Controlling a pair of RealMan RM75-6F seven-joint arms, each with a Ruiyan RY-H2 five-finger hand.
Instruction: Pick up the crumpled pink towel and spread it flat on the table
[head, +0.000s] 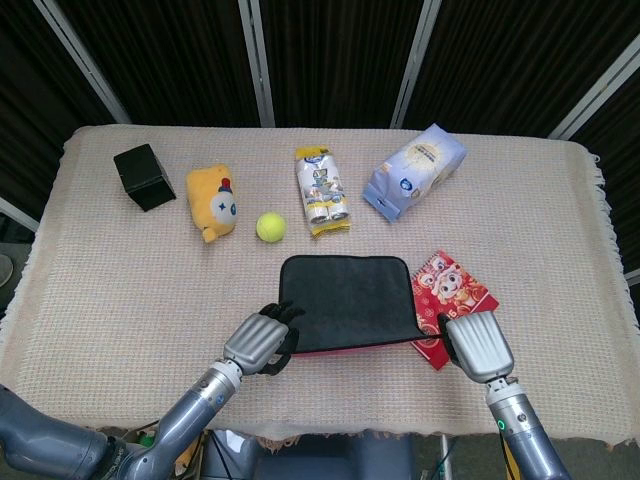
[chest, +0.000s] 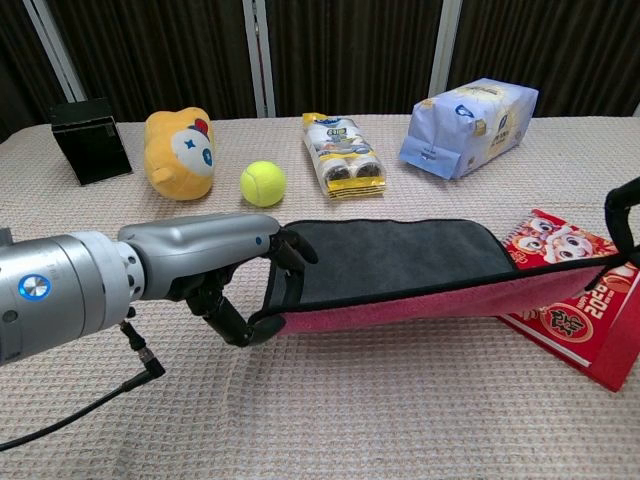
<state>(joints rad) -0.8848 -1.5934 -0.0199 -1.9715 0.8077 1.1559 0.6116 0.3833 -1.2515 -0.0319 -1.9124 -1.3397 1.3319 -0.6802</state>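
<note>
The towel (head: 348, 300) (chest: 400, 262) shows its dark grey face upward and a pink underside along its near edge. It is stretched out flat, far edge on the table, near edge lifted slightly. My left hand (head: 258, 339) (chest: 245, 290) pinches the near left corner. My right hand (head: 478, 346) (chest: 622, 215) holds the near right corner, which drapes over the red booklet (head: 455, 290) (chest: 575, 310).
Behind the towel lie a tennis ball (head: 270, 227), a yellow plush toy (head: 213, 203), a black box (head: 144, 176), a snack pack (head: 321, 190) and a pale blue bag (head: 415, 170). The table's front edge (head: 330, 438) runs just behind my hands.
</note>
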